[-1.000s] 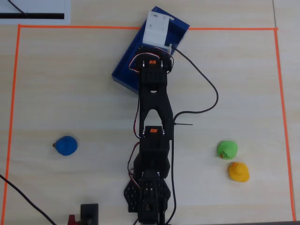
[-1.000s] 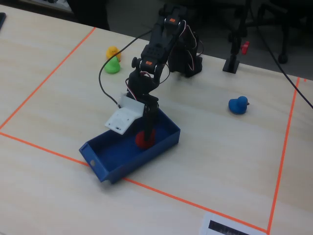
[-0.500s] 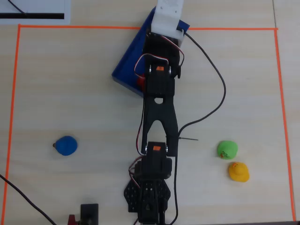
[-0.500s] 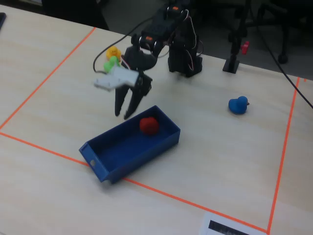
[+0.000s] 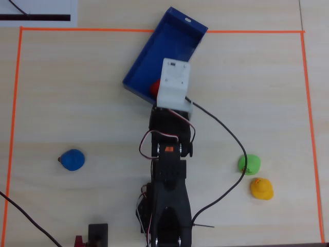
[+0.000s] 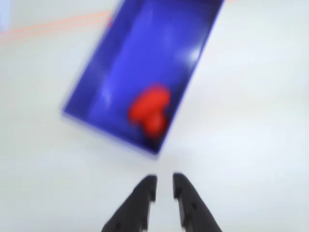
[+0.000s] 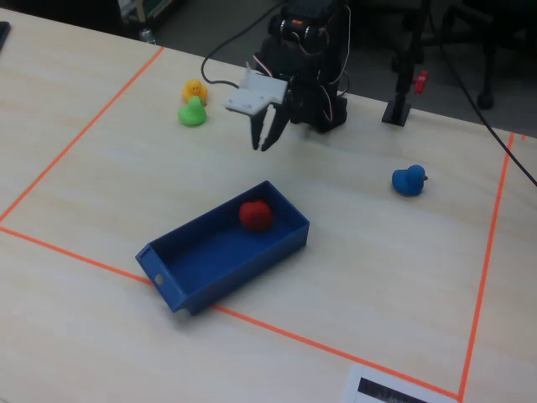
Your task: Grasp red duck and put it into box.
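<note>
The table (image 7: 403, 277) was seen marked with an orange tape border (image 5: 15, 103), and the box (image 7: 201, 252) was laid near the far edge in the overhead view, its long axis run diagonally, one short end almost on the tape line and the other pointed toward the table's middle. The arm (image 5: 168, 195) was seen folded back above its base, with the gripper (image 7: 263, 144) held in the air clear of the box, its jaws nearly pressed together with only a thin gap and nothing between them. The red duck (image 7: 256, 215) was found inside the box at its inner short end; which way it faced could not be told. It was largely hidden by the white camera mount (image 5: 172, 85) in the overhead view, while the wrist view showed it (image 6: 150, 108) whole but blurred. A blue duck (image 5: 73, 159), a green duck (image 5: 249, 163) and a yellow duck (image 5: 261, 188) were shown elsewhere on the table.
</note>
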